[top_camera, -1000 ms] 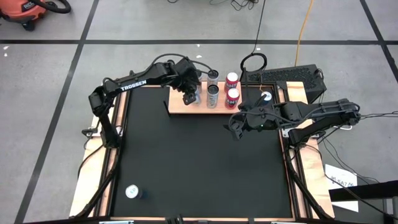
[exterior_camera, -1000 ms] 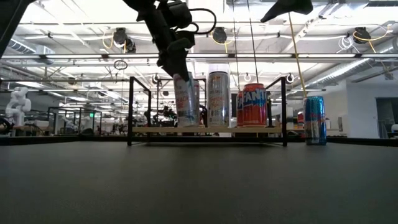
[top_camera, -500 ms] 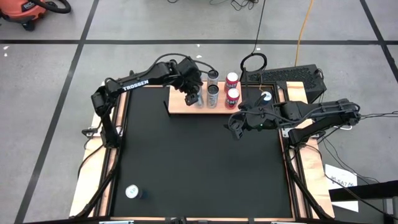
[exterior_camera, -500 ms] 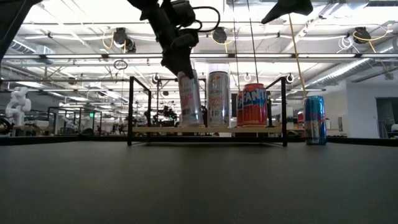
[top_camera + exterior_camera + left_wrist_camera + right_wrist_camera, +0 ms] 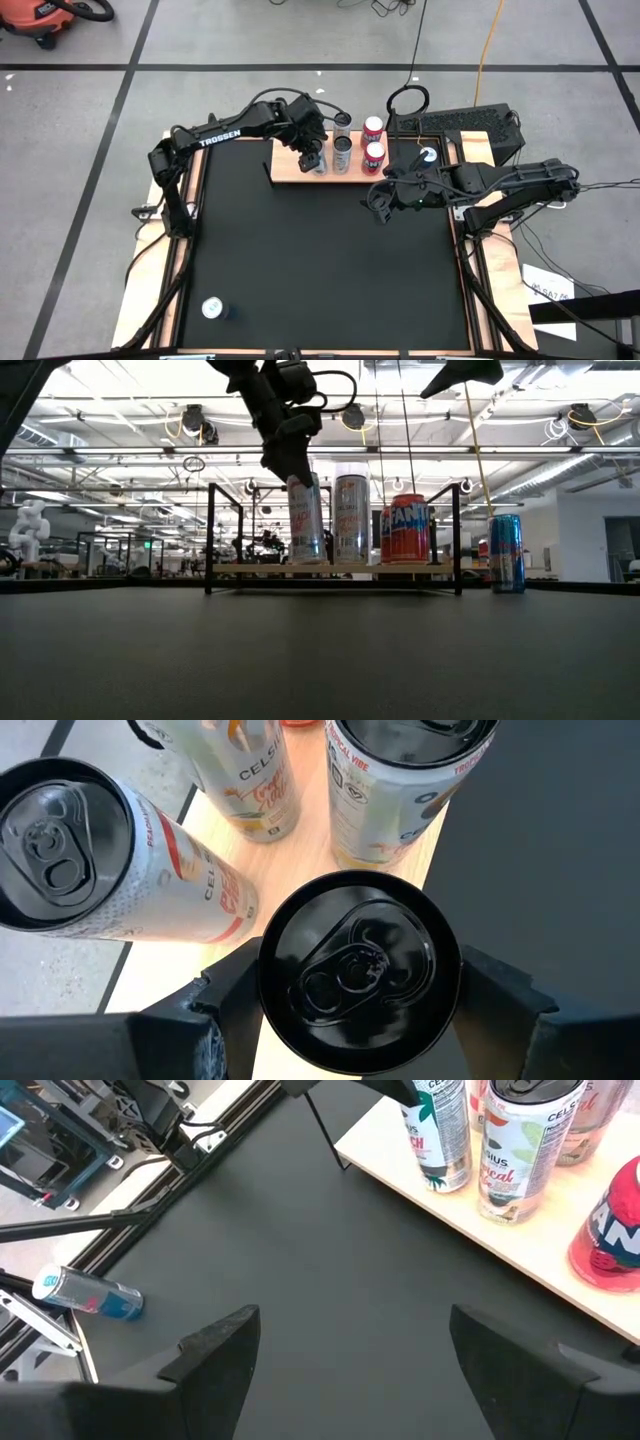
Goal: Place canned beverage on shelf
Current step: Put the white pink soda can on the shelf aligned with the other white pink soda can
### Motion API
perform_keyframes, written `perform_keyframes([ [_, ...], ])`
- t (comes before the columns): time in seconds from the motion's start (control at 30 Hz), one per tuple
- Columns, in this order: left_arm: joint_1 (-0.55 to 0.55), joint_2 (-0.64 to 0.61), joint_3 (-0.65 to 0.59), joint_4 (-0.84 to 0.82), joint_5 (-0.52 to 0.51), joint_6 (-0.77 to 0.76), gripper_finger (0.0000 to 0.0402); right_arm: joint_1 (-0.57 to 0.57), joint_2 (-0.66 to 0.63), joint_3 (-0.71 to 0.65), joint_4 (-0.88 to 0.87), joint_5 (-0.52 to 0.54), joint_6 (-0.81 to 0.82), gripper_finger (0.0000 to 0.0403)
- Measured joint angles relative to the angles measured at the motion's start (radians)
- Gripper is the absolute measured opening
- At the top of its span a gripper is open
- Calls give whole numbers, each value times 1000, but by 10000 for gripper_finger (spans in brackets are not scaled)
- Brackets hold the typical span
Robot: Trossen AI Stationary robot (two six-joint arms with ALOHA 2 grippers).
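While left hand (image 5: 360, 1020) grips can (image 5: 358, 972) on shelf (image 5: 290, 168), can base hidden, right hand (image 5: 350, 1345) wide

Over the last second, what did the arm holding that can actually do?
The left gripper, its fingers shut on the tall can, carried it slightly toward the other cans and stood it straighter on the shelf; a second ago it leaned. No release yet. The right gripper hangs open over the black mat, unmoved, as are the cans already on the shelf.
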Motion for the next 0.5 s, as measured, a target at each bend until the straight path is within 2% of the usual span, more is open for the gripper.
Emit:
perform_keyframes([
  [0.23, 0, 1, 6, -6, -5, 0, 255, -2, 0, 0, 0, 2, -5, 312],
  [0.5, 7, 1, 56, 4, -45, 2, 327, -26, -14, 0, 2, 5, -22, 312],
])
